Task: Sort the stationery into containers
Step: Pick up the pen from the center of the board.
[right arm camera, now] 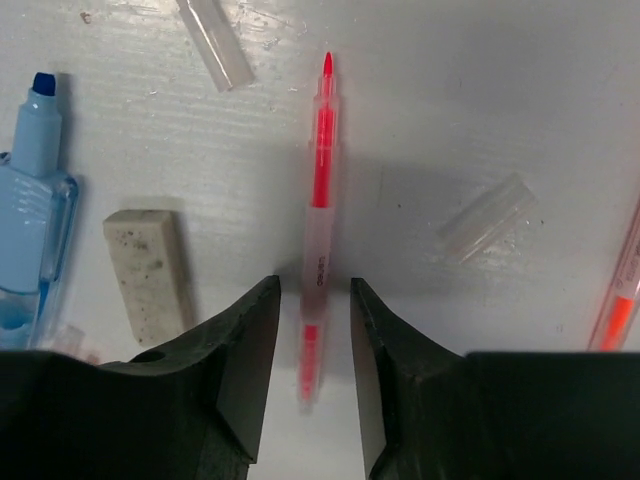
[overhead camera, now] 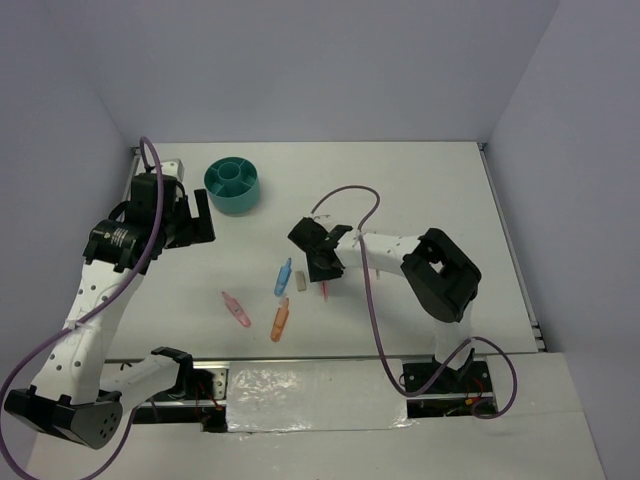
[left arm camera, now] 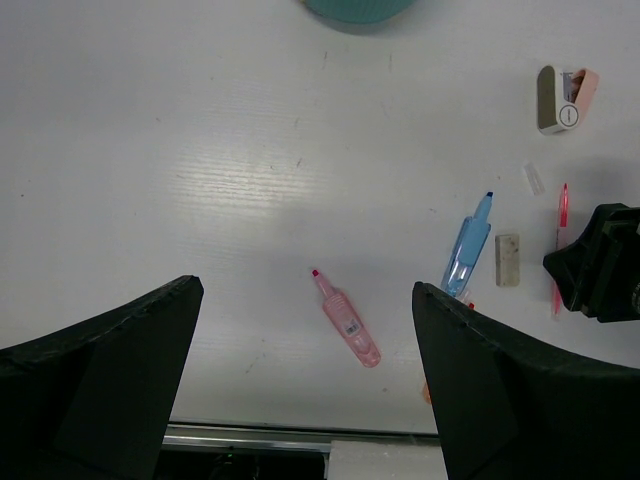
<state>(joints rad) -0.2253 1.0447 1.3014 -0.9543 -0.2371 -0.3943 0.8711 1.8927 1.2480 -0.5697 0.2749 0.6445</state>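
My right gripper is low over the table, its jaws narrowly open on either side of a thin red-orange pen, with small gaps on both sides. The pen lies flat, tip pointing away. In the top view the right gripper is mid-table over this pen. A blue marker, a tan eraser, a pink marker and an orange marker lie nearby. The teal organiser stands far left. My left gripper is open and empty, high beside it.
Two clear caps and another orange pen lie round the right gripper. The left wrist view shows a small grey-and-pink item, the pink marker, the blue marker and the table's near edge.
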